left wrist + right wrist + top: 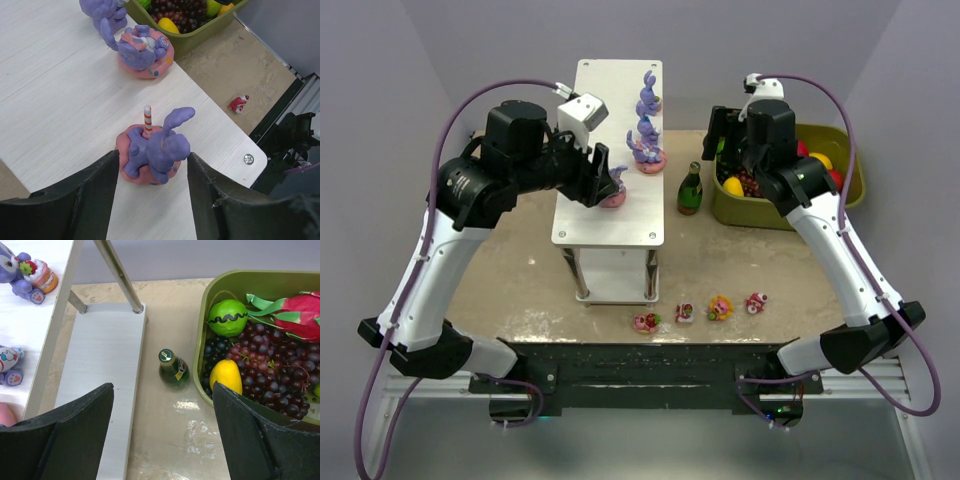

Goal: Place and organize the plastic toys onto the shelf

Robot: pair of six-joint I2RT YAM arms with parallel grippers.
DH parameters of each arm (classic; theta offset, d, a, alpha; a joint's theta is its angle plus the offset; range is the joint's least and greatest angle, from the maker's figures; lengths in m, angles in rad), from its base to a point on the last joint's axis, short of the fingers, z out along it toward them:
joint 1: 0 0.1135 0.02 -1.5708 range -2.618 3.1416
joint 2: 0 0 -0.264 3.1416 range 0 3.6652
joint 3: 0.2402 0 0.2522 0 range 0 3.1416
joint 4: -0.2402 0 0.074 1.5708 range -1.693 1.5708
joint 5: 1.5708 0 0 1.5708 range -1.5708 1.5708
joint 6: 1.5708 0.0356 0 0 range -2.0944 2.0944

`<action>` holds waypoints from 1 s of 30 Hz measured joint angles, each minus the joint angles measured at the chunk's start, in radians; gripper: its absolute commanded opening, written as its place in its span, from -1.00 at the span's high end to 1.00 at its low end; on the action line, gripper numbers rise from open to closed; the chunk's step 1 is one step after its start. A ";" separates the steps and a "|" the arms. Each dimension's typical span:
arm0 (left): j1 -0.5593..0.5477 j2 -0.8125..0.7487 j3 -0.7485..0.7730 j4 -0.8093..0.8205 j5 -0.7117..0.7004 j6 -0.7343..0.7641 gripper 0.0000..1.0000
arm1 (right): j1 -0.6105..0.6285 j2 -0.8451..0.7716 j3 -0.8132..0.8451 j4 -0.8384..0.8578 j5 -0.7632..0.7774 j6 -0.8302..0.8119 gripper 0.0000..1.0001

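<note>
While the top view shows the left gripper (603, 172) over the shelf (610, 95), small toys (646, 322) wait at lower middle. In the left wrist view its jaws stand parted beside a purple bunny (152, 152) resting on the board; placing seems nearly done, and the next move is a straight lift. In the right wrist view the right gripper (162, 390) is spread and empty; the green bottle (173, 369) label is unreadable.
</note>
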 measured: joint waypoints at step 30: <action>0.167 -0.116 -0.082 0.209 -0.179 -0.234 -0.41 | 0.339 -0.179 -0.015 0.215 -0.307 -0.027 -0.72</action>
